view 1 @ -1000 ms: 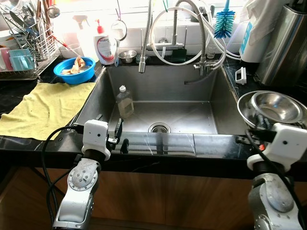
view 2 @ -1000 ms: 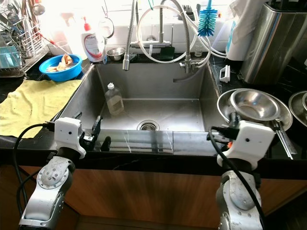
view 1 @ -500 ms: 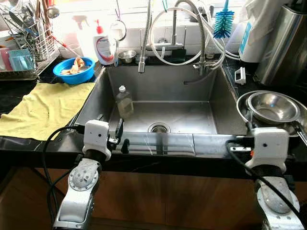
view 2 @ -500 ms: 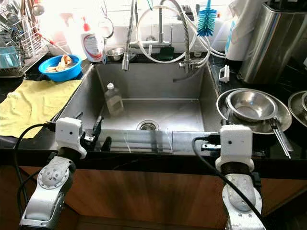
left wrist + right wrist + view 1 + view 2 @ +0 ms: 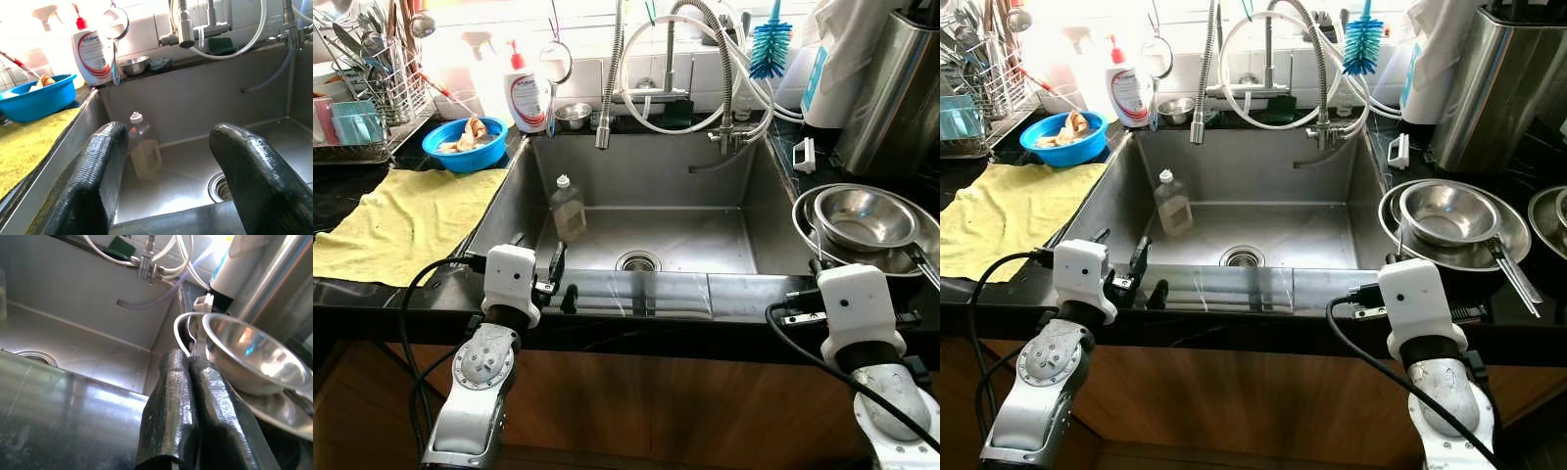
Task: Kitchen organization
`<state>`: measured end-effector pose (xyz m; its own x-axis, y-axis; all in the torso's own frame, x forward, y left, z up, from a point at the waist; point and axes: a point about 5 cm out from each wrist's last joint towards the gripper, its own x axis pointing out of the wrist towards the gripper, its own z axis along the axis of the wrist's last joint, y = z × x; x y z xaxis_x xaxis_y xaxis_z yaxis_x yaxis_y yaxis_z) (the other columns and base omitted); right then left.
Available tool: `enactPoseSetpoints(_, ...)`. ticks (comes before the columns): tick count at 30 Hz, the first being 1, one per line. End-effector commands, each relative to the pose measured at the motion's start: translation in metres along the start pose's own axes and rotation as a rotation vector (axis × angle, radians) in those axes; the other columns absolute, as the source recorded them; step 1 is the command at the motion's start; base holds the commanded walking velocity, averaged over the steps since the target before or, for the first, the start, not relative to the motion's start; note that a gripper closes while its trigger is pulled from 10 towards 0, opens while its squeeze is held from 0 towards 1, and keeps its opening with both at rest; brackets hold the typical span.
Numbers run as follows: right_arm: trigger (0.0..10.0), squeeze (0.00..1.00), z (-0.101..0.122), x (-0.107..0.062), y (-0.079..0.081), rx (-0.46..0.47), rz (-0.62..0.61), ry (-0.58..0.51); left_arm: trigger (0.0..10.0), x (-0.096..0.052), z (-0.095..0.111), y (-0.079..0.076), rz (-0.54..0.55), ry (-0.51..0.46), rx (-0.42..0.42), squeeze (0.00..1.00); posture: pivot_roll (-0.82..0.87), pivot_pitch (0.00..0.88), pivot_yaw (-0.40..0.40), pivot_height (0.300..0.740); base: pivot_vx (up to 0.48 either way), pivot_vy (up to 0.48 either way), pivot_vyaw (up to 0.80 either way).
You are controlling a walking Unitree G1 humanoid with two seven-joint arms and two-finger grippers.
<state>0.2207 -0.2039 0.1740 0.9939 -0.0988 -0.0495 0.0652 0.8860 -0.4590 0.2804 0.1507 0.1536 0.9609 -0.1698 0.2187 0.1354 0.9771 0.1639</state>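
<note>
Right claw [image 5: 188, 401], fingers pressed together and empty, sat lower right at desk [image 5: 862, 294] edge. Steel bowl [image 5: 865, 217] on plate lay just beyond it, mid right. Left claw [image 5: 171, 171], fingers apart, faced bottle [image 5: 568, 210] in sink [image 5: 724, 191], centre frame. Right arm judged nearer bowl.

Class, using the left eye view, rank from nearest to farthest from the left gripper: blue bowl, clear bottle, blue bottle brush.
From the left gripper:
1. Clear bottle, standing inside the sink.
2. Blue bowl, counter left of the sink.
3. Blue bottle brush, hanging behind the sink's right side.
</note>
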Motion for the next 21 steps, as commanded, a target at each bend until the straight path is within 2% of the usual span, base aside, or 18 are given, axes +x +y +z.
enactPoseSetpoints(1, 10.0, 0.0, 0.008, -0.001, -0.001, 0.01, 0.017, -0.031, 10.0, 0.002, 0.002, 0.004, 0.009, -0.009, 0.005, 0.0, -0.14, 0.0, 0.072, 0.74, 0.0, 0.0, 0.0)
enactPoseSetpoints(7, 10.0, 0.0, 0.014, 0.0, -0.008, 0.005, 0.011, -0.05, 10.0, 0.002, 0.002, 0.003, 0.007, -0.01, 0.001, 0.0, -0.14, 0.0, 0.073, 0.74, 0.0, 0.0, 0.0)
enactPoseSetpoints(14, 10.0, 0.0, 0.025, 0.0, -0.007, 0.002, 0.042, -0.117, 10.0, 0.002, 0.002, 0.003, 0.006, -0.01, 0.002, 0.0, -0.14, 0.0, 0.075, 0.74, 0.0, 0.0, 0.0)
enactPoseSetpoints(21, 10.0, 0.0, 0.037, 0.002, -0.013, 0.013, -0.007, -0.189, 10.0, 0.002, 0.002, 0.003, 0.008, -0.009, 0.001, 0.0, -0.14, 0.0, 0.076, 0.74, 0.0, 0.0, 0.0)
